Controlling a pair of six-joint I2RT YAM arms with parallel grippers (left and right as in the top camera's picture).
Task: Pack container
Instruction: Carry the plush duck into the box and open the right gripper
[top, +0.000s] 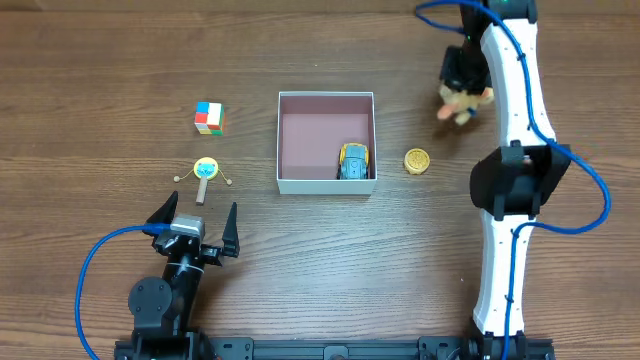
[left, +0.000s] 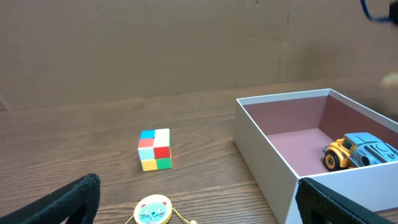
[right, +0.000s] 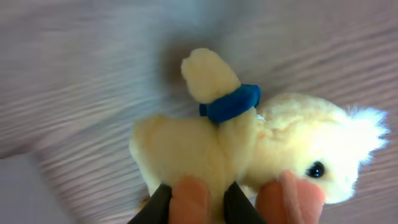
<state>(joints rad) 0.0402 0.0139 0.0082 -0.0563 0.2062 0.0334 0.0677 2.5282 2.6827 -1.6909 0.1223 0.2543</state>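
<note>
The wooden table (top: 100, 60) spreads under both my arms. The container (top: 279, 140) sits open-topped near its middle, white walls around a pink floor, well apart from either of my grippers.

My right gripper (top: 462, 82) is at the far right side, beyond the container's far right corner. It is clamped on a yellow plush duck (right: 249, 137) with a blue band around one wing. My dark fingers (right: 155, 208) pinch the soft body from both sides, next to its orange feet. The duck is clear of the table.

My left gripper (top: 203, 208) is near the front left, its jaws spread wide and holding nothing.

A coloured cube (top: 209, 117) stands to the left of the container, apart from it. A yellow and blue toy car (top: 353, 161) lies inside the container, in the near right corner. A small cat-faced hand drum (top: 206, 170) lies just beyond my left fingertips. A gold disc (top: 417, 161) rests just right of the container.
</note>
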